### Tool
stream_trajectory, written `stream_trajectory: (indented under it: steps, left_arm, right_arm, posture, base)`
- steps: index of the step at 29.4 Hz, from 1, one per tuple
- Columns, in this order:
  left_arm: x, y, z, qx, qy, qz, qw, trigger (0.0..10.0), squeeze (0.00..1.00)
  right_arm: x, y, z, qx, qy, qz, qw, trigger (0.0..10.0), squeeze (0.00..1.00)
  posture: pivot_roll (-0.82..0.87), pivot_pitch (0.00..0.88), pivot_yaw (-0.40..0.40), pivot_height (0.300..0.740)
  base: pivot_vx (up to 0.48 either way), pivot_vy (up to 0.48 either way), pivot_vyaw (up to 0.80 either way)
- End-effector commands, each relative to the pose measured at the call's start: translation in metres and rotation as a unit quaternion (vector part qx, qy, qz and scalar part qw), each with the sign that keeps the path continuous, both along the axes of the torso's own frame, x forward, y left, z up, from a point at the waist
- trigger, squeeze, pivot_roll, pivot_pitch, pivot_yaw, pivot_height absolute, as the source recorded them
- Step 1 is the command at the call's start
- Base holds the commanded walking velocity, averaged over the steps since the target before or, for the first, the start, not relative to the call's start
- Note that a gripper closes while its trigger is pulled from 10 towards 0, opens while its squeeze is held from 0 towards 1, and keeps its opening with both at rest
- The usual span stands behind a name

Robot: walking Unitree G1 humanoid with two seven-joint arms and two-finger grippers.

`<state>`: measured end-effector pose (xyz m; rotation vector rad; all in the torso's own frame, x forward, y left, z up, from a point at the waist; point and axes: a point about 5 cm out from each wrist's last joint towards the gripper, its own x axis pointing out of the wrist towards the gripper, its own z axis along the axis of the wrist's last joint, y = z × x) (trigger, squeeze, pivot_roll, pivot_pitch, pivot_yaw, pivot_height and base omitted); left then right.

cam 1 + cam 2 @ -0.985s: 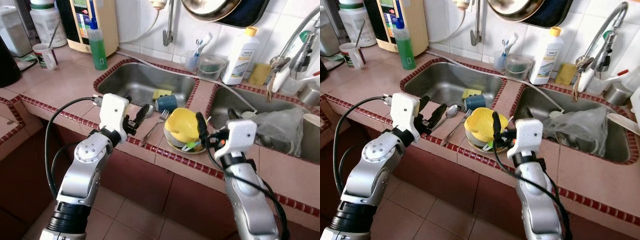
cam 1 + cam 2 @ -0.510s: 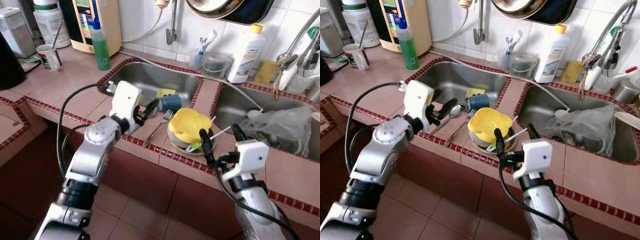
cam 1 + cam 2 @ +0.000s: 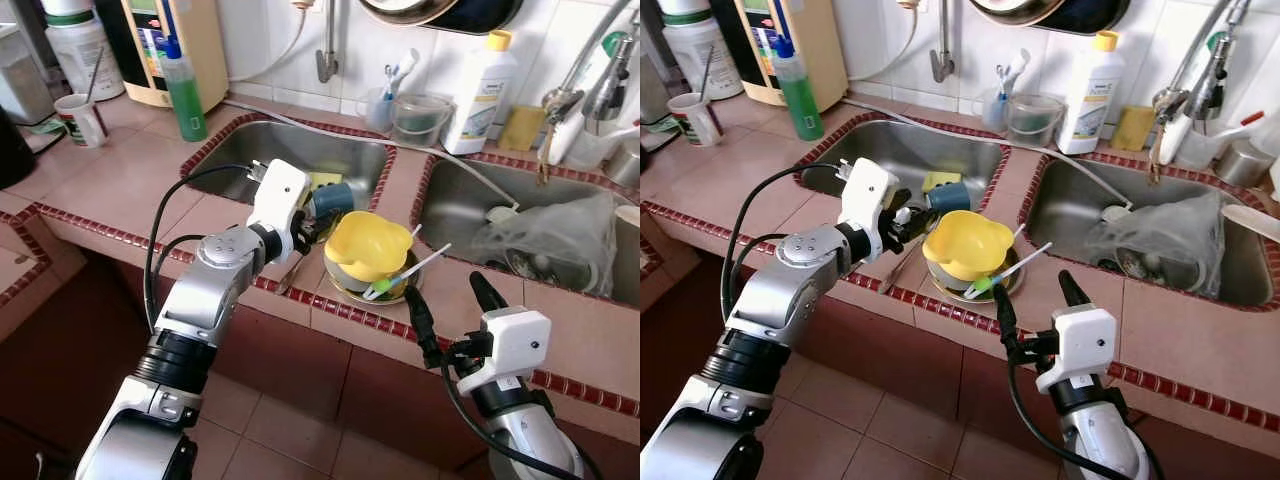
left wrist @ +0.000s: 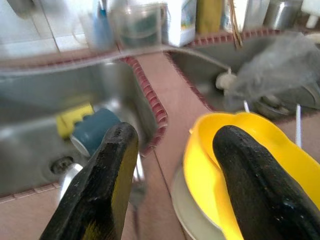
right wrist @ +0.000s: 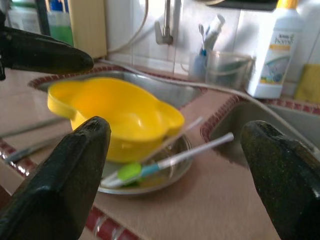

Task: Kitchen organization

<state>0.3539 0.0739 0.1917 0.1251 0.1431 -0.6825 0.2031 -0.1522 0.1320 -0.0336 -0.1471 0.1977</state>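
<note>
While both of my silver arms reach over the tiled counter, this is how I stand:

Left arm: bent at the elbow, my left gripper (image 3: 310, 222) hangs over the strip of counter between the left sink and the dishes, fingers spread and holding nothing.

Beside that gripper: a dark blue round cup (image 3: 333, 198) lies on its side at the sink's edge, next to a yellow sponge (image 4: 73, 116).

Task's thing: a glossy yellow plastic bowl with a wavy rim (image 3: 366, 243) rests tilted on a grey bowl on a round metal plate (image 3: 946, 289), just beside my left fingers; thin white sticks and a green-tipped utensil (image 3: 985, 284) lean on the plate.

Right arm: low before the counter edge, my right gripper (image 3: 446, 309) points at the bowl, fingers wide apart, empty.

Surface: pinkish-brown tiles (image 3: 130, 170) edged in dark red mosaic, with two stainless sinks (image 3: 262, 150).

Room: white wall tiles; a green bottle (image 3: 184, 88) and a white bottle with a yellow cap (image 3: 481, 92) stand at the back.
</note>
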Motion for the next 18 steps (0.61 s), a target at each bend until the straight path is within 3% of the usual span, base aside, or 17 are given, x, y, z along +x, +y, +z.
stream_trajectory:
  steps: [1,9,13,18]
  left_arm:
    - [0.001,-0.008,0.012,0.011,0.004,-0.01,1.0,10.0,0.0]
    - [0.007,-0.016,0.035,0.058,0.004,-0.003,0.998,10.0,0.0]
    - [0.007,-0.016,0.035,0.073,0.021,-0.001,0.997,10.0,0.0]
    - [0.009,-0.015,0.034,0.126,0.025,0.028,0.991,10.0,0.0]
  right_arm:
    - [-0.002,0.001,0.003,-0.003,0.0,0.004,1.0,10.0,0.0]
    - [-0.004,0.002,0.003,-0.004,0.01,0.005,1.0,10.0,0.0]
    - [-0.004,0.003,0.003,-0.004,0.01,0.006,1.0,10.0,0.0]
    - [-0.004,0.004,0.004,-0.005,0.012,0.005,1.0,10.0,0.0]
  posture:
    - [-0.1,0.064,0.043,0.731]
    - [-0.09,0.069,0.04,0.731]
    - [-0.09,0.069,0.04,0.731]
    - [-0.09,0.069,0.039,0.731]
  base:
    - [0.0,0.0,0.0]
    - [0.0,0.0,0.0]
    - [0.0,0.0,0.0]
    - [0.0,0.0,0.0]
